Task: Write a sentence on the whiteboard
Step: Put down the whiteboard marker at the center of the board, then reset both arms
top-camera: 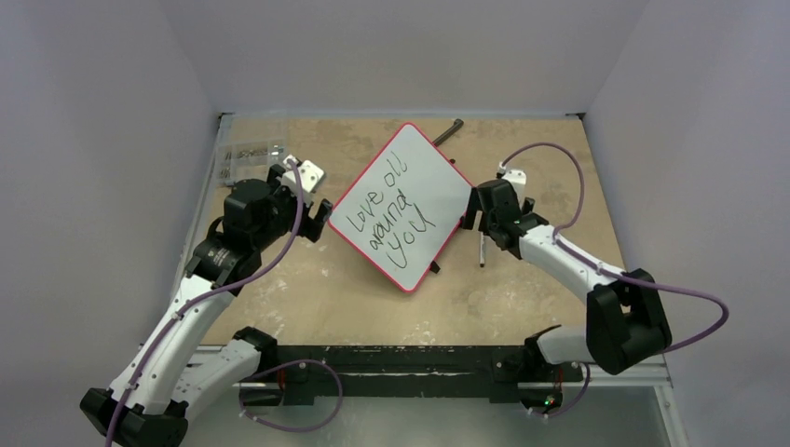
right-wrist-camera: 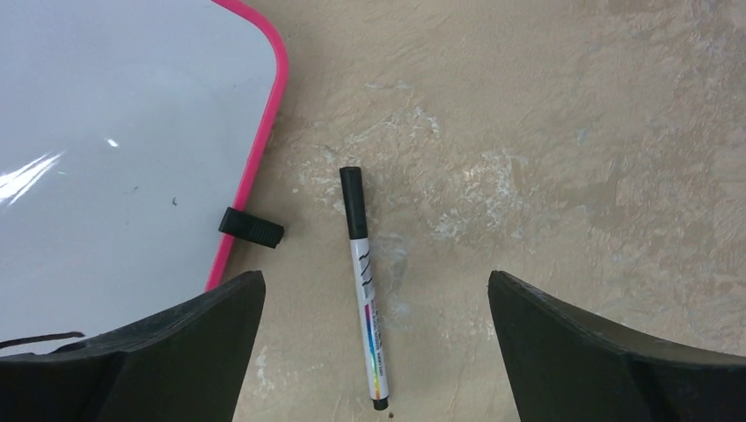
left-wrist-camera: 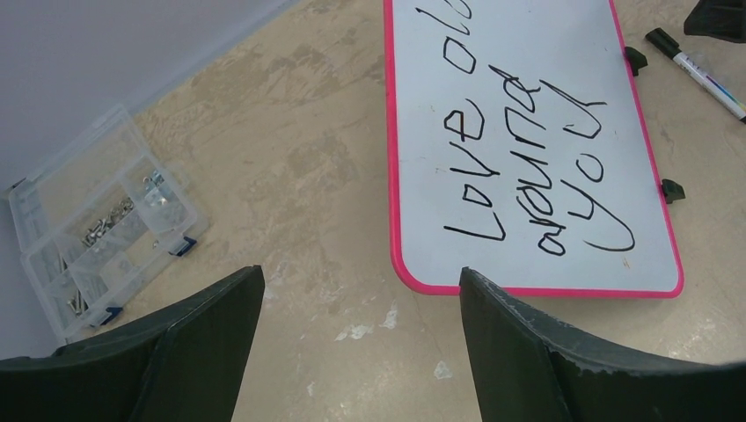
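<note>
The whiteboard point(top-camera: 406, 207) lies tilted on the table's middle, white with a red-pink rim. The sentence point(top-camera: 389, 216) "Love all around you" is on it in black marker, in three slanted lines; it also shows in the left wrist view point(left-wrist-camera: 537, 167). A capped white marker point(right-wrist-camera: 367, 290) lies on the table just right of the board point(right-wrist-camera: 114, 158), and shows in the top view point(top-camera: 482, 249). My right gripper point(right-wrist-camera: 376, 290) is open and empty above the marker. My left gripper point(left-wrist-camera: 361, 286) is open and empty at the board's left corner point(left-wrist-camera: 413, 272), not holding it.
A clear plastic organiser box point(top-camera: 249, 156) with small metal parts stands at the far left; it also shows in the left wrist view point(left-wrist-camera: 97, 224). A dark rod-like tool point(top-camera: 448, 131) lies at the table's back edge. Black clips point(right-wrist-camera: 252, 229) stick out under the board's rim.
</note>
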